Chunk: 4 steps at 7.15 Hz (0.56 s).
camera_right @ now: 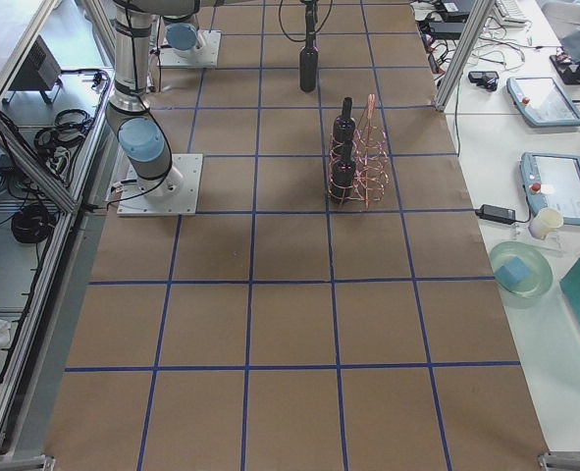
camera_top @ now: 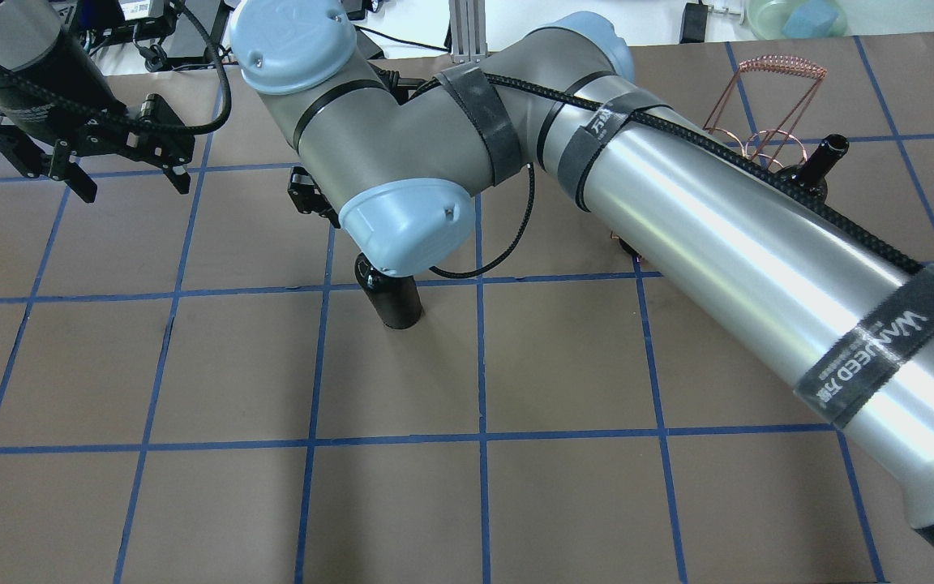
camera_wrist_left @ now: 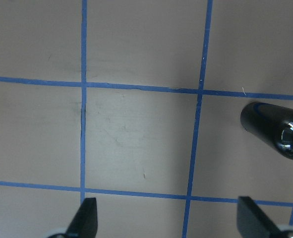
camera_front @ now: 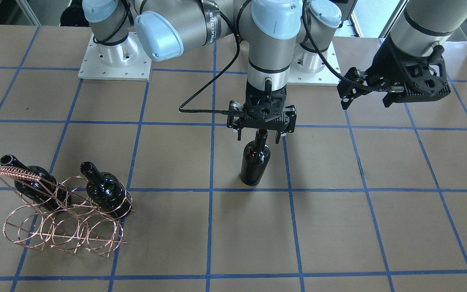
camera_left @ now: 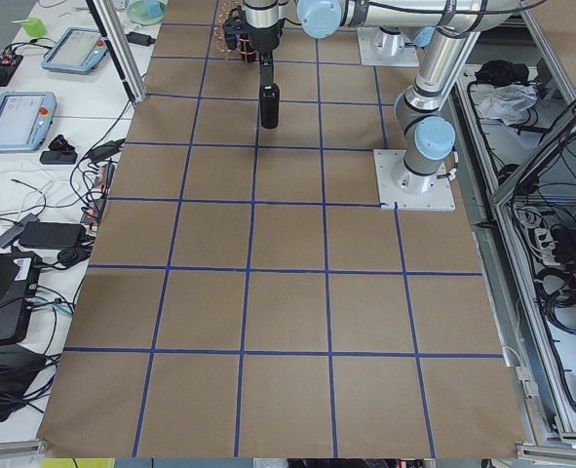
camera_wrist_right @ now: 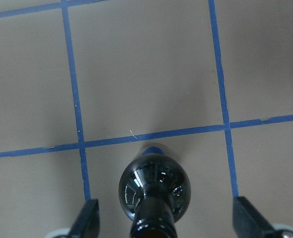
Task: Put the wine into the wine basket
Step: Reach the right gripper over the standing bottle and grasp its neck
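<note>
A glossy black wine bottle (camera_front: 254, 162) stands upright on the table's middle. My right gripper (camera_front: 260, 137) is open, with its fingers on either side of the top of the bottle's neck; the right wrist view shows the bottle (camera_wrist_right: 153, 186) between the spread fingers (camera_wrist_right: 87, 220). The copper wire wine basket (camera_front: 63, 227) stands on the view's left and holds two look-alike bottles (camera_front: 35, 184) (camera_front: 106, 192). My left gripper (camera_front: 366, 101) is open and empty, above the table, away from the bottle. In the overhead view the right arm hides most of the basket (camera_top: 767, 105).
The brown table is marked with a blue tape grid (camera_front: 211, 190). The arm bases (camera_front: 114, 61) stand at the robot's edge. Tablets and a bowl (camera_right: 520, 270) lie on side benches beyond the table.
</note>
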Motion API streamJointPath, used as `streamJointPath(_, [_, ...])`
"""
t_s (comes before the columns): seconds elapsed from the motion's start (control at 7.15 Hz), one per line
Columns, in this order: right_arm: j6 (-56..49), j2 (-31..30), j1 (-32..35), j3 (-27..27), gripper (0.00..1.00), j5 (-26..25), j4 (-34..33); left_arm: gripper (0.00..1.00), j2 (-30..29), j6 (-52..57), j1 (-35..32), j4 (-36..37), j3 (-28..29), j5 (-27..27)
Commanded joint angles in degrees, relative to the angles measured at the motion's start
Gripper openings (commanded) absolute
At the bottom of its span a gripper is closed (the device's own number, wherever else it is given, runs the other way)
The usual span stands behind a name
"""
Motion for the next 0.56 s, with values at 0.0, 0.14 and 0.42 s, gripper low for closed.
streamJointPath(0.0, [-0.09,0.39,0.26,0.19,0.68,0.19,0.20,1.00,-0.09,0.00,-0.17,-0.03,-0.02,-0.17])
streamJointPath(0.14, [-0.09,0.39,0.34,0.27,0.58,0.19,0.37,1.00,-0.17,0.00,-0.43,-0.11,-0.11,-0.35])
streamJointPath(0.42, [0.17,0.31,0.34,0.28,0.41,0.46,0.46,1.00,-0.17,0.00,-0.34,0.06,-0.20,-0.44])
